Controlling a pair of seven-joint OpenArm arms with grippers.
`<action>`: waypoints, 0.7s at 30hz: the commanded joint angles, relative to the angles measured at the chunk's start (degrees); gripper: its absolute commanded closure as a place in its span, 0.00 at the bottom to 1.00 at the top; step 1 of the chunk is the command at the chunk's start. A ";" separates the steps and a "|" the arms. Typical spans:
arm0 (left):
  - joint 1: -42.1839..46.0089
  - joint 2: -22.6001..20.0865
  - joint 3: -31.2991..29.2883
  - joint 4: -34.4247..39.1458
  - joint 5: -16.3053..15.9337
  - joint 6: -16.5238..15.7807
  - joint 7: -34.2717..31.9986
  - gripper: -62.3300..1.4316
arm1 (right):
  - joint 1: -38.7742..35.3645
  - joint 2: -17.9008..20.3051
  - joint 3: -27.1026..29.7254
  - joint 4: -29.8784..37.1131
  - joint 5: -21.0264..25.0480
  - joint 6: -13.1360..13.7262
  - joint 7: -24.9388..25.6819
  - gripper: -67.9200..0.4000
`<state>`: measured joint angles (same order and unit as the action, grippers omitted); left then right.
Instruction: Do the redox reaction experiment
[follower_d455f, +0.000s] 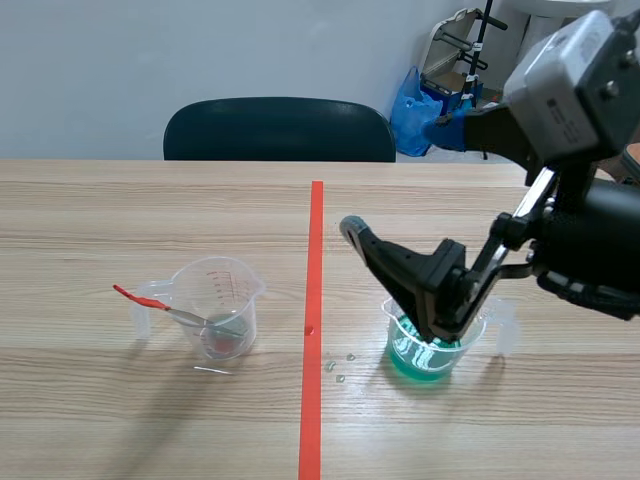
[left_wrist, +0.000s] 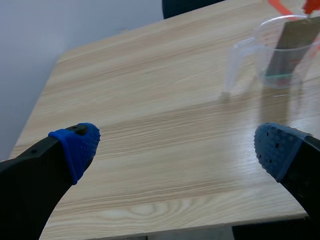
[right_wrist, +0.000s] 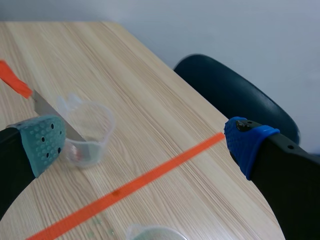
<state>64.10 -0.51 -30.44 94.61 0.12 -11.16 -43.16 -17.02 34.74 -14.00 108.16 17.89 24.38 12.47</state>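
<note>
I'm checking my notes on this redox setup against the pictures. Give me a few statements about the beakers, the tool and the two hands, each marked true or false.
1. The beaker of green liquid stands on the right arm's side of the tape line. True.
2. The red-handled tool lies flat on the table. False: it leans inside the clear beaker, with its handle sticking out over the rim.
3. The right hand is shut on the green beaker. False: its fingers are apart and hold nothing.
4. The left hand is open and empty. True.
5. A dark chair stands at the table's far side. True.
</note>
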 joint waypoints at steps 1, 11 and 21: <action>-0.52 0.61 -0.13 2.03 0.17 0.13 0.79 0.00 | -0.63 -0.37 1.25 1.49 1.70 -0.13 0.44 0.00; -2.36 0.57 -0.13 6.82 1.73 -0.09 6.01 0.00 | -8.96 -2.10 9.64 5.99 3.63 0.72 0.83 0.00; -2.36 0.46 0.09 6.73 4.04 -1.07 7.48 0.00 | -16.48 -5.29 14.43 9.55 3.56 -0.35 0.52 0.00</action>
<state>61.12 -0.05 -30.50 100.88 4.58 -12.14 -34.96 -34.20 29.32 0.34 117.08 20.62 24.67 12.56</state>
